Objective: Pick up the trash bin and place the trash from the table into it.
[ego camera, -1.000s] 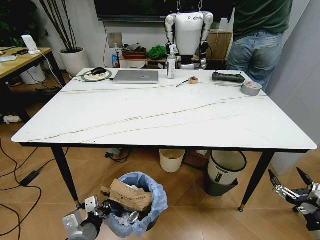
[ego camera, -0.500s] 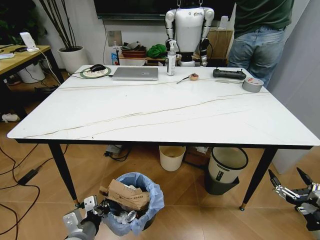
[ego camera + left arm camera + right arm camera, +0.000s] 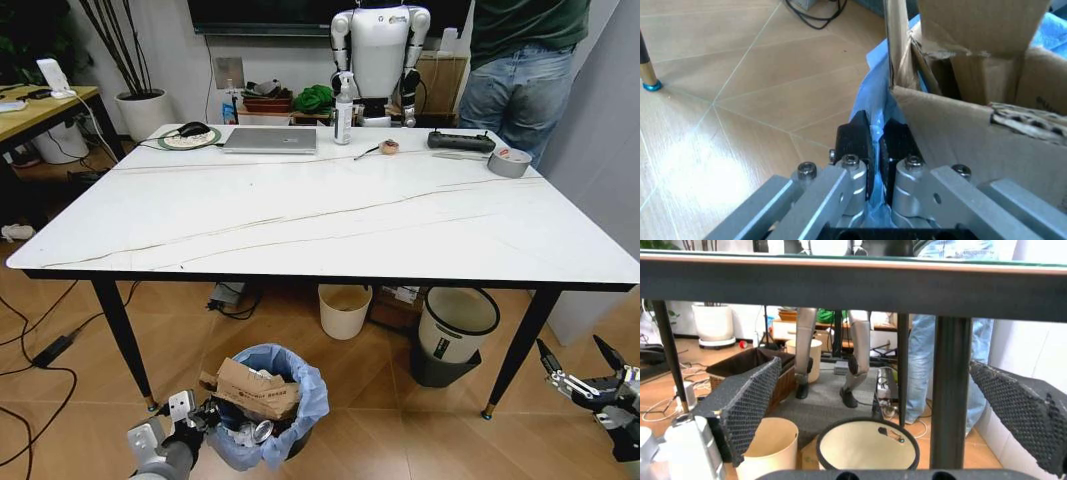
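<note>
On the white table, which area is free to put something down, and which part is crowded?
The table is bare across its middle and whole near edge, from the left corner to the right one. The far edge is crowded: mouse pad, laptop, spray bottle, black controller, tape roll.

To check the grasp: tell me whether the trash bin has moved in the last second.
No. The trash bin keeps its gap from the foot of the table leg, left end effector clamped on its bag; only the camera shifted.
</note>
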Controlling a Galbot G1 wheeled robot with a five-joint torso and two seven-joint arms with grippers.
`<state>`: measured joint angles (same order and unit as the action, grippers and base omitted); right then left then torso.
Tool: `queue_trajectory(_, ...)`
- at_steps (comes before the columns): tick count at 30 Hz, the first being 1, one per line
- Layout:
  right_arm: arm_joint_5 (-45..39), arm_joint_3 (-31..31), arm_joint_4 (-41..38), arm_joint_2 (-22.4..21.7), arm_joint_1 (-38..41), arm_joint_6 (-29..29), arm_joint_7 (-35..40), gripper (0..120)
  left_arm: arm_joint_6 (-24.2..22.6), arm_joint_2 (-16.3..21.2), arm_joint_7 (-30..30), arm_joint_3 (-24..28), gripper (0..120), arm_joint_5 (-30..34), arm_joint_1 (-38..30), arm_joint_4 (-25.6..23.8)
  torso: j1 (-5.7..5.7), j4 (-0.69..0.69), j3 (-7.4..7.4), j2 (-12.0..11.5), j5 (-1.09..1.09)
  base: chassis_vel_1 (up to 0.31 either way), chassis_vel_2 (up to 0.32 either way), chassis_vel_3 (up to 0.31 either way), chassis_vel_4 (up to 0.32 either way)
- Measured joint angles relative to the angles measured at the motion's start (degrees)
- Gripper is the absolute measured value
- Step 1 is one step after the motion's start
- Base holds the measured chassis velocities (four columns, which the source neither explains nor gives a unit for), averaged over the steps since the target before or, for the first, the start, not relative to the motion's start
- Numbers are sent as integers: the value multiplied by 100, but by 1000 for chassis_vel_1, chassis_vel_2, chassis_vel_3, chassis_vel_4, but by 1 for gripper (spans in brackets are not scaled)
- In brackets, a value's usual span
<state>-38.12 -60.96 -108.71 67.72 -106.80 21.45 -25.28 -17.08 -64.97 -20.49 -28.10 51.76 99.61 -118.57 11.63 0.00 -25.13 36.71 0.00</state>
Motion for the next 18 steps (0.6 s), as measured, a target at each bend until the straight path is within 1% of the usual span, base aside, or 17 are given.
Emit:
queue_trajectory(1, 0, 0, 0, 0, 0, 0, 0, 100, 0, 0, 0, 0, 0, 0, 0, 0, 0, 0, 0, 0, 0, 0, 0, 0, 0)
queue_trajectory(7, 0, 0, 0, 0, 0, 0, 0, 100, 0, 9, 2, -2, 0, -2, -16, 12, -65, 0, 99, -165, 0, 0, 0, 0, 0)
queue_trajectory(11, 0, 0, 0, 0, 0, 0, 0, 100, -1, 12, 2, -2, 0, -2, -33, 19, -81, 0, 124, -204, 0, 0, 0, 0, 0)
queue_trajectory(12, 0, 0, 0, 0, 0, 0, 0, 100, -2, 16, 2, -1, 0, -2, -50, 23, -107, 0, 159, -268, 0, 0, 0, 0, 0)
queue_trajectory(18, 0, 0, 0, 0, 0, 0, 0, 100, -3, 40, 2, 0, 0, 1, -104, 99, -162, 0, 252, -413, 0, 0, 0, 0, 0)
